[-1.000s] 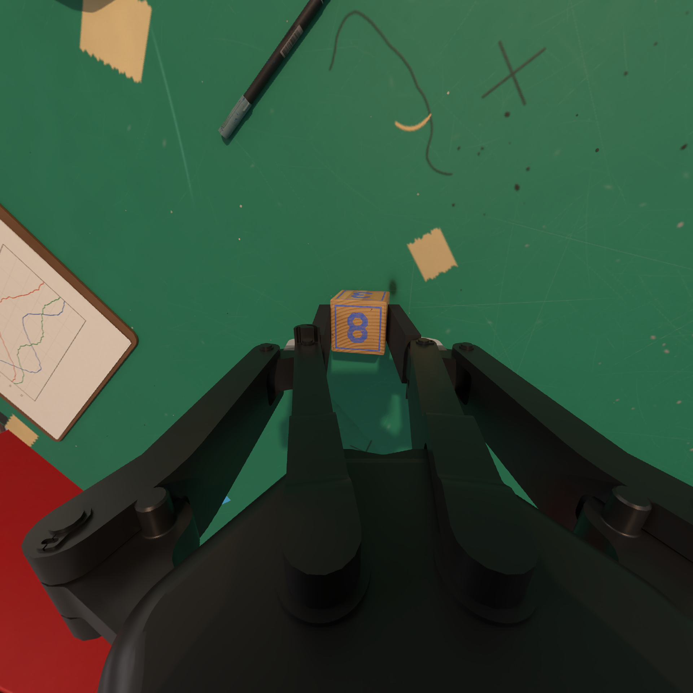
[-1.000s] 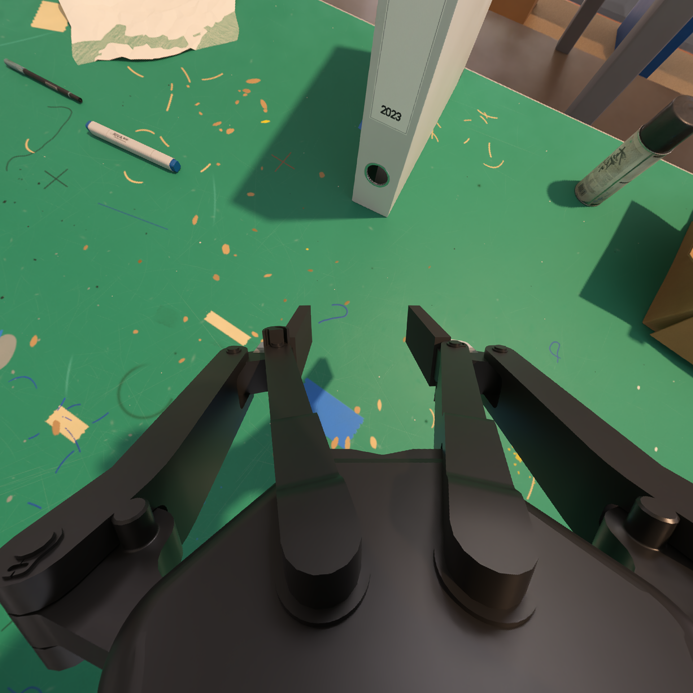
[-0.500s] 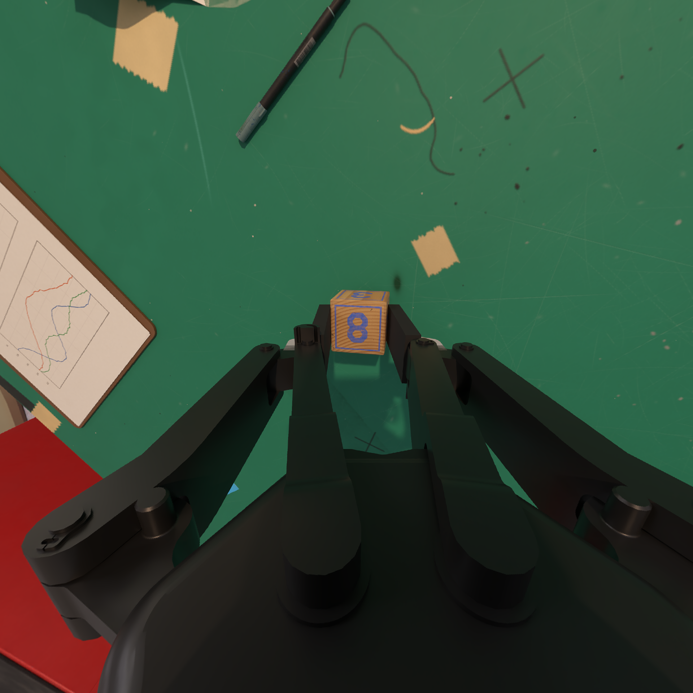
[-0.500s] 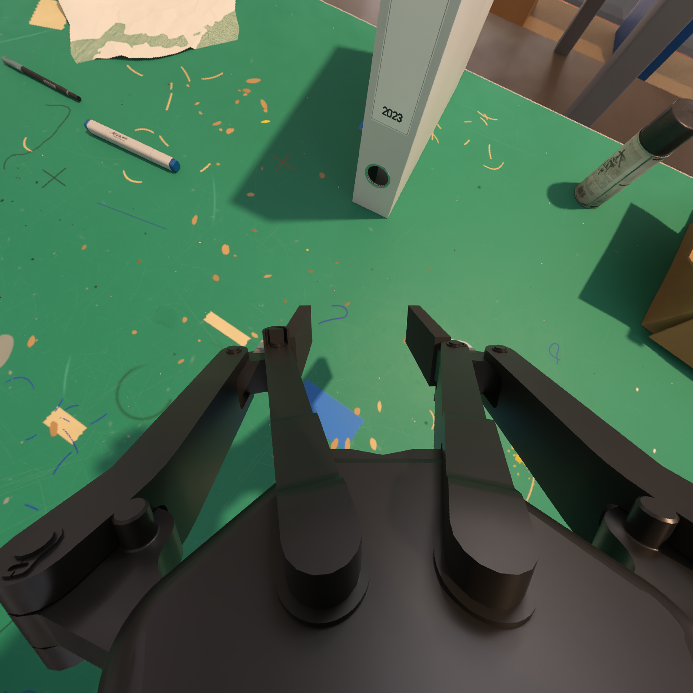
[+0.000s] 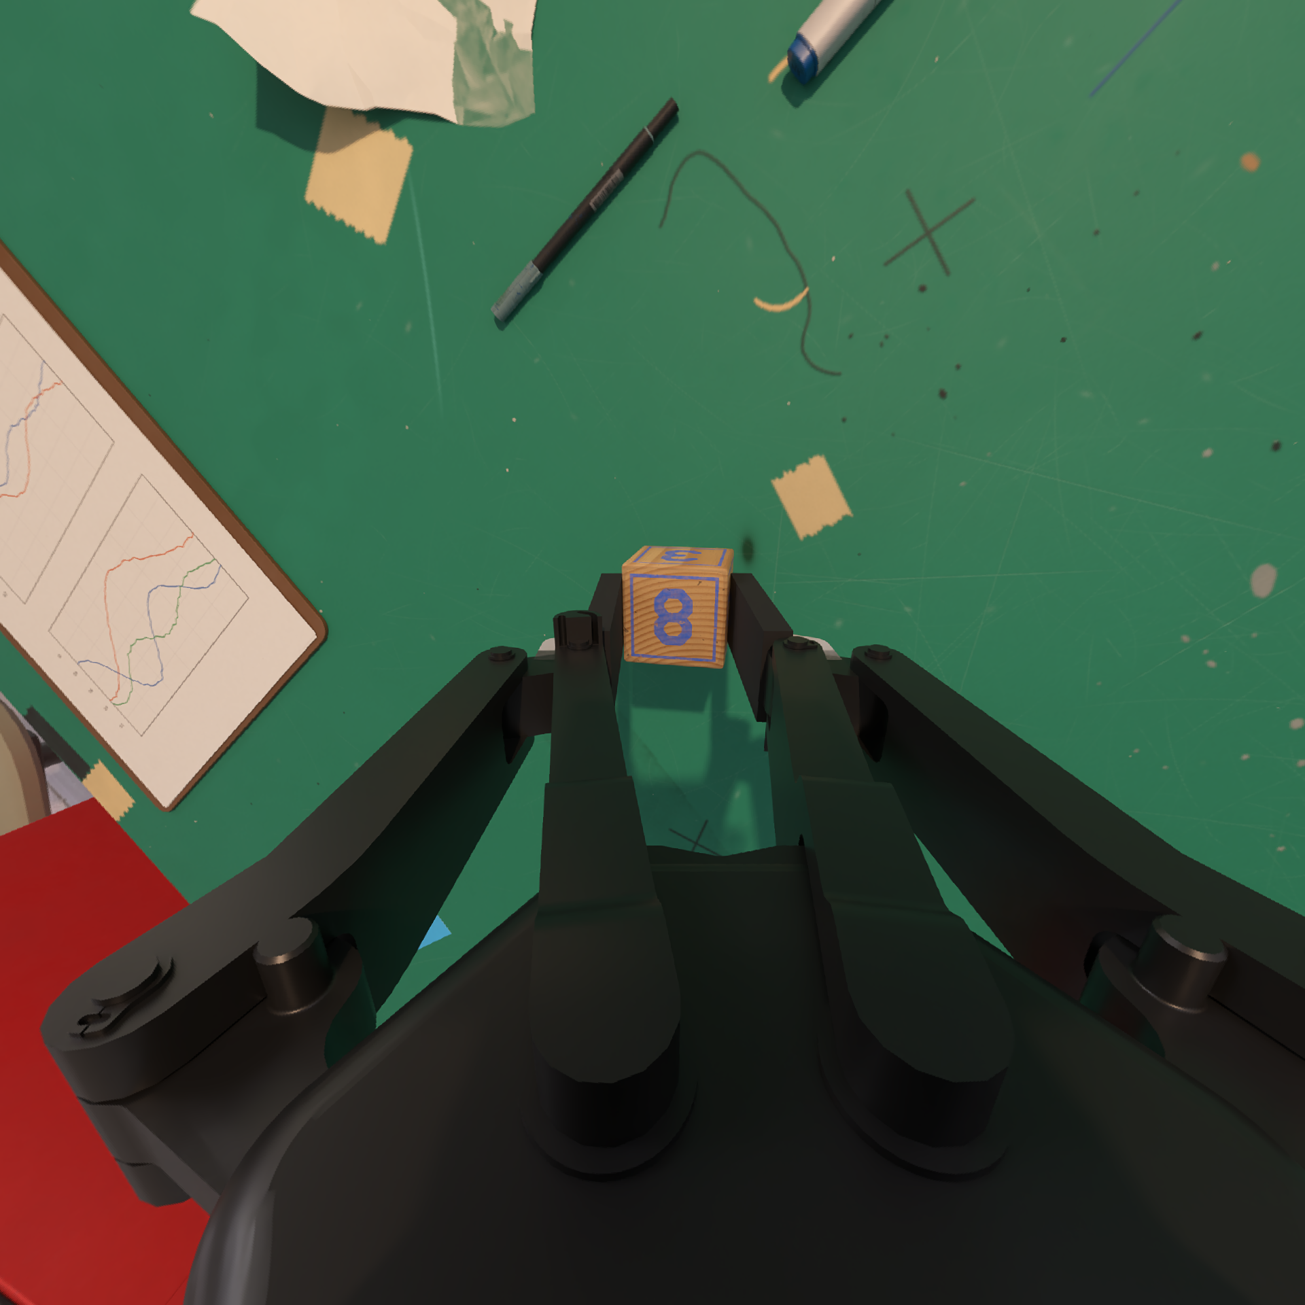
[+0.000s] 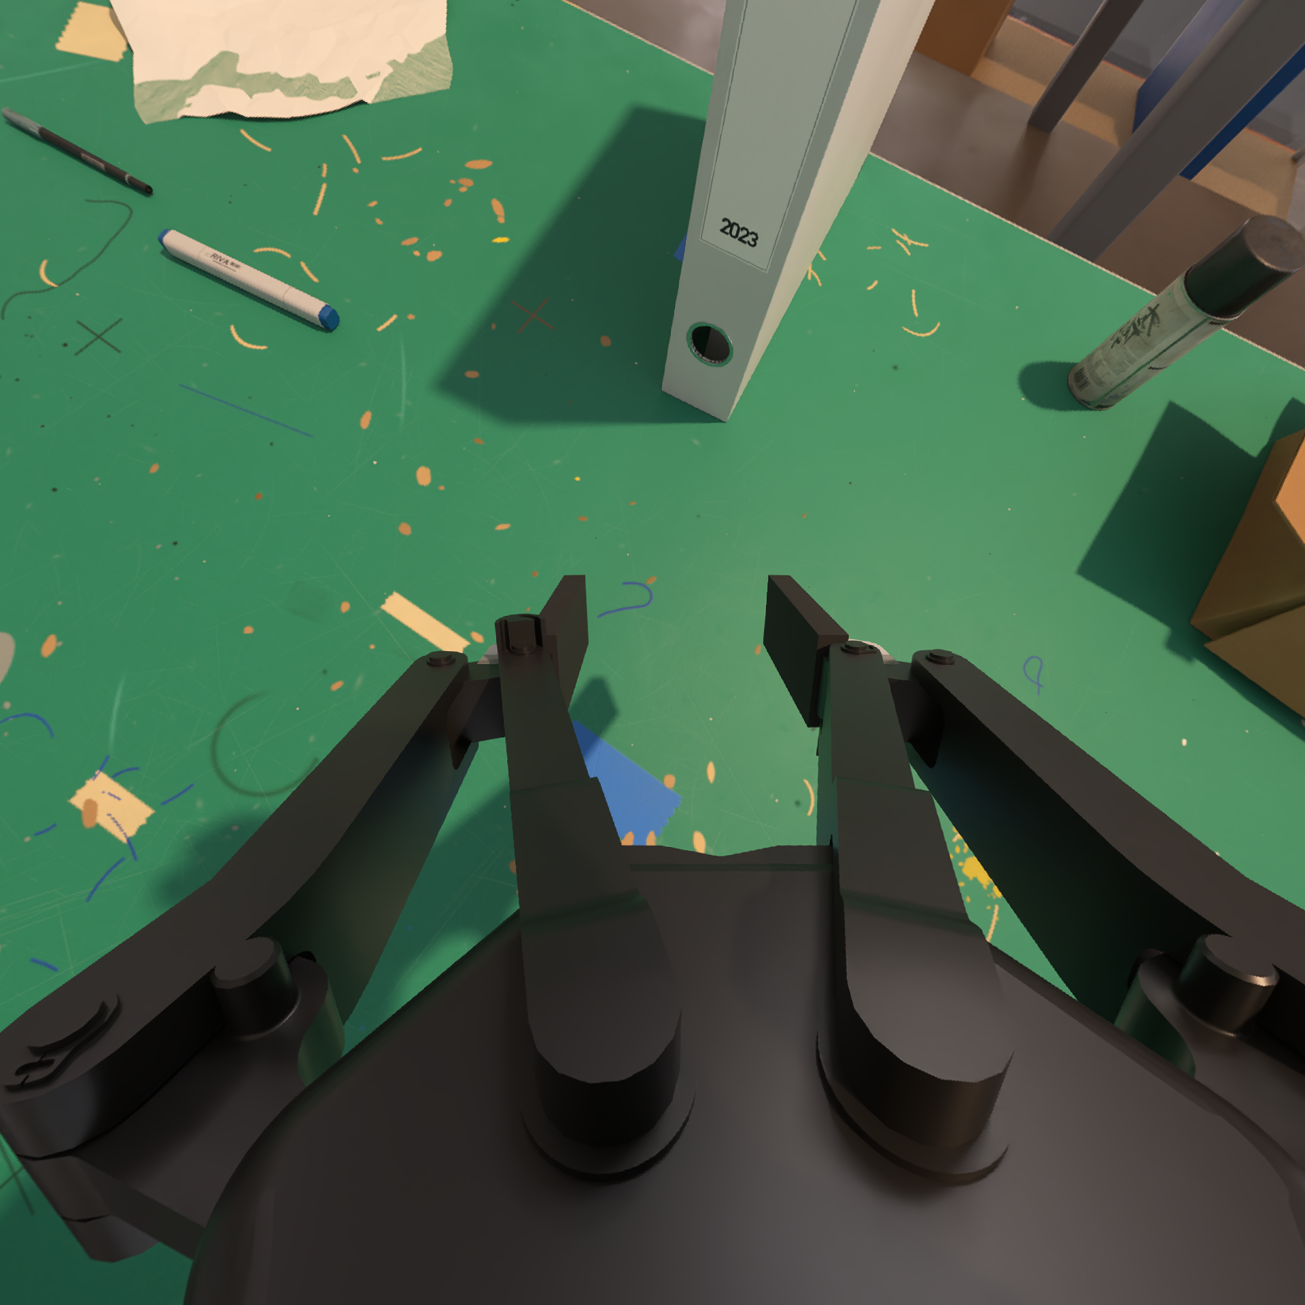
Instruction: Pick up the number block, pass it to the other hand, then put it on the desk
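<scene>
**Block held in the left gripper above the desk**

The wooden block (image 5: 674, 611), printed in blue, sits between the 2 fingertips of the left gripper (image 5: 674, 621). Both pads press its side faces, so the jaws are closed on it to the block's width. The block hangs clear of the desk (image 5: 1059, 635), with its shadow on the surface just below.

The right gripper (image 6: 676, 621) is spread wide and holds nothing; bare desk shows between its fingers.

The desk is a green mat, scratched and flecked with orange and dark marks, tape scraps and pen scribbles. Its far edge gives onto a brown floor with furniture legs.

Under the left gripper lie a clipboard (image 5: 162, 565) with line charts, a red object beyond the desk's edge, a black pen (image 5: 586, 212), a crumpled paper (image 5: 367, 49) and a marker (image 5: 826, 35).

Ahead of the right gripper stand an upright grey binder (image 6: 763, 212), a spray can (image 6: 1172, 318) and a brown box (image 6: 1264, 565). The marker (image 6: 247, 279) and pen (image 6: 78, 152) lie to the far left. Nothing lies between either pair of fingers and the desk.
</scene>
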`<action>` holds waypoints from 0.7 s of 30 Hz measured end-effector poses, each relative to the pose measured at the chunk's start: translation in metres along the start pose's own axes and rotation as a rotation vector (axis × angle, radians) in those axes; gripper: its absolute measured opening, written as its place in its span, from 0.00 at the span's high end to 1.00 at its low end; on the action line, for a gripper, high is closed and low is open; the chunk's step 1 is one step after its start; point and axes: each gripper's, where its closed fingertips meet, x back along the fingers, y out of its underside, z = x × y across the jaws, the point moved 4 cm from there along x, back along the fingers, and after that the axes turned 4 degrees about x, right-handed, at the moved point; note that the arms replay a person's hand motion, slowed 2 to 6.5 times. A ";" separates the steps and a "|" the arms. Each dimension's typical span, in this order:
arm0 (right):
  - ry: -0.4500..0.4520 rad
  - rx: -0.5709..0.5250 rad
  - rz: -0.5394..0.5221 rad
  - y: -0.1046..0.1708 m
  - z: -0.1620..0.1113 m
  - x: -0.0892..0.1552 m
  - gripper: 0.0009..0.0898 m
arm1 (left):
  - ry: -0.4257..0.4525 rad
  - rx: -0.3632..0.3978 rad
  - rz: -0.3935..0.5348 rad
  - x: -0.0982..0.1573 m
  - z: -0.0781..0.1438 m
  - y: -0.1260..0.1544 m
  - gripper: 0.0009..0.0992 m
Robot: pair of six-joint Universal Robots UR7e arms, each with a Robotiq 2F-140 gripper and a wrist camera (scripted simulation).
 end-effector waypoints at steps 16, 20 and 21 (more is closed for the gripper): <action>0.065 0.062 0.091 -0.017 -0.008 0.010 0.30 | 0.041 0.048 0.192 0.038 0.004 -0.010 0.60; 0.096 0.087 0.135 -0.025 -0.014 0.015 0.30 | 0.064 0.049 0.243 0.049 0.009 -0.015 0.60; 0.104 0.094 0.147 -0.027 -0.015 0.016 0.30 | 0.070 0.048 0.256 0.051 0.011 -0.017 0.60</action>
